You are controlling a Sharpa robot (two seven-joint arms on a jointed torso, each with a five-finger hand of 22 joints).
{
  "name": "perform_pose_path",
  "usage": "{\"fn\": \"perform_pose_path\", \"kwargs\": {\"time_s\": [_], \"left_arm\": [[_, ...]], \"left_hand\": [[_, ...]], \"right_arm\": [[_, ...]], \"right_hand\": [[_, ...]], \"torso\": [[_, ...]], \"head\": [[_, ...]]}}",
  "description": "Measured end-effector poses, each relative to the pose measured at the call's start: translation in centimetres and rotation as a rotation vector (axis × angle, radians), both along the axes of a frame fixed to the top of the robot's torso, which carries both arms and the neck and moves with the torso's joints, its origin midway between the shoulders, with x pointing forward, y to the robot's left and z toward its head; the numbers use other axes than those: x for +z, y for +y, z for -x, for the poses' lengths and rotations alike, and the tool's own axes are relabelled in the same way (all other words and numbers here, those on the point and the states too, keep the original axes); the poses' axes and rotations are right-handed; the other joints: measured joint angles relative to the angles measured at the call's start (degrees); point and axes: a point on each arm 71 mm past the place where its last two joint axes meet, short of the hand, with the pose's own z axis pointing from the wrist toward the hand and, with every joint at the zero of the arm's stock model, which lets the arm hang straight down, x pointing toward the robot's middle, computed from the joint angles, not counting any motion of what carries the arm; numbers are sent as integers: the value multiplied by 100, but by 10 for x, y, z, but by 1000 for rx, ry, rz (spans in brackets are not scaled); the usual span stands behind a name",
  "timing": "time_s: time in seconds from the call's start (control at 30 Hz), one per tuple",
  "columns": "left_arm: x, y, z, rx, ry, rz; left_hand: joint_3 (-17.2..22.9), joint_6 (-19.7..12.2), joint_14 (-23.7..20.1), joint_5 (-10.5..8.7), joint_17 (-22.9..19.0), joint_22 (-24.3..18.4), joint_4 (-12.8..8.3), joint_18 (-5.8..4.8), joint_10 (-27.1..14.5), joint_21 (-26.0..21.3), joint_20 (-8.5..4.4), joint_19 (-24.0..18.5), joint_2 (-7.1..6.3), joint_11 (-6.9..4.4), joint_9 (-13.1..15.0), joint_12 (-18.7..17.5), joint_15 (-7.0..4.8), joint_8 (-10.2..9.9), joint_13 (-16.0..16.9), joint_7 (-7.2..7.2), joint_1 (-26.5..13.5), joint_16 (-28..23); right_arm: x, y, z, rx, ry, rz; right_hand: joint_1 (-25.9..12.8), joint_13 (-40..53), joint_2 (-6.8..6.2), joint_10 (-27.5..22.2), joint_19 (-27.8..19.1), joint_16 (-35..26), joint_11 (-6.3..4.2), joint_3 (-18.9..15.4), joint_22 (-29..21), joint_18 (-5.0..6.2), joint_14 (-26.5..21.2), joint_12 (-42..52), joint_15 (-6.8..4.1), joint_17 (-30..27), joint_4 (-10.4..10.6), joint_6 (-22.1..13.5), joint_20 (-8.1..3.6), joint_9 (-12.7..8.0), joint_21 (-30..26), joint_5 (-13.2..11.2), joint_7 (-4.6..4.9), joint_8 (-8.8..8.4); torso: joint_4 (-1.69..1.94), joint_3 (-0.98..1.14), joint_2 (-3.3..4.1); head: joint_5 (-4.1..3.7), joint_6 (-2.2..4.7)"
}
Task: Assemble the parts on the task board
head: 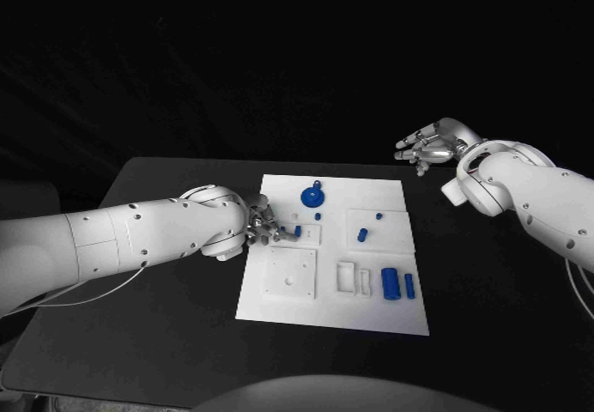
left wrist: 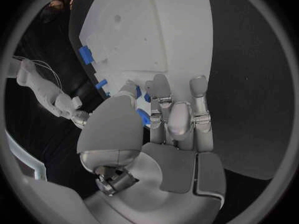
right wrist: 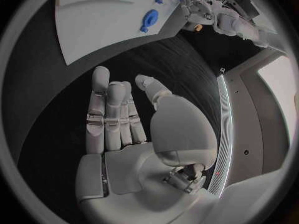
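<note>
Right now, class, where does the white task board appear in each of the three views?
Head view: task board in the middle of the table.
Left wrist view: just beyond the fingertips of the left hand.
Right wrist view: across the table from the right hand.
Shared landmark: the left hand at the board's edge.

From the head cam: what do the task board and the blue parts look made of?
Task board: looks like matte white plastic, a flat plate with crisp rectangular recesses and no glare. Blue parts, such as the round disc and the cylinder: probably plastic too, with uniform saturated colour and a slight sheen. The look alone cannot confirm either.
</note>
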Motion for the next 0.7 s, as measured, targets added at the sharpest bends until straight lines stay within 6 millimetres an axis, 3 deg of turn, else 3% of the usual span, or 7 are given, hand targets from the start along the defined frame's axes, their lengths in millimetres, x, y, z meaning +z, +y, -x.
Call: {"fn": "perform_pose_path", "kwargs": {"time_s": [0.17,0.23,0.3,0.47,0.53,0.6,0.7], "left_arm": [[0,2,1,0,3,0],[0,3,1,0,4,0],[0,4,1,0,7,0],[-1,8,3,-8,19,0],[0,9,4,-13,24,0],[0,10,5,-18,32,2],[0,12,7,-24,39,6]], "left_hand": [[93,0,0,29,0,0,-93,0,0,0,0,0,106,0,7,0,0,0,0,0,111,0],[135,0,0,215,0,0,-158,0,0,-19,0,0,154,0,17,0,0,0,0,0,168,0],[137,0,0,443,-4,0,-375,0,0,-22,0,0,237,0,29,0,0,0,0,0,250,0],[143,-32,0,721,-28,-1,-859,0,0,-44,0,0,396,0,11,0,0,1,8,8,379,-23],[113,-64,0,890,-44,0,-1003,0,0,-58,0,0,427,0,-40,-9,0,0,7,20,454,-57],[85,-76,0,984,-60,0,-1147,-90,0,-78,1,0,478,0,-117,-45,0,-22,8,27,505,-62],[69,-165,0,1046,-120,-1,-1239,-91,0,-101,-74,-22,508,0,-211,-101,0,-22,-7,37,534,-120]], "right_arm": [[0,0,0,0,1,0],[0,0,0,-1,1,0],[-1,-1,0,-1,1,0],[-2,-2,1,-3,4,1],[-3,-2,1,-4,5,2],[-4,-2,1,-4,7,2],[-5,-3,2,-4,9,2]], "right_hand": [[0,0,0,0,0,0,0,0,0,0,0,0,0,0,0,0,0,0,0,0,0,0],[0,0,0,0,0,0,0,0,0,0,0,0,0,0,0,0,0,0,0,0,0,0],[0,-3,0,0,0,0,0,0,0,0,0,0,0,0,0,0,0,0,0,0,0,0],[0,-5,0,0,0,0,0,0,0,0,0,0,0,0,0,0,0,0,0,0,0,0],[0,-5,0,0,0,0,0,0,0,0,0,0,0,0,0,0,0,0,0,0,0,0],[0,-4,0,0,0,0,0,0,0,0,0,0,0,0,0,0,0,0,0,0,0,0],[0,-4,0,0,0,0,0,0,1,0,0,0,0,0,0,0,0,0,0,0,0,0]], "torso": [[2,0,-1],[2,0,-1],[2,0,-1],[5,0,-3],[6,0,-3],[6,0,-4],[5,0,-4]], "head": [[-3,18],[-4,22],[-8,23],[-18,23],[-20,23],[-20,27],[-21,34]]}}
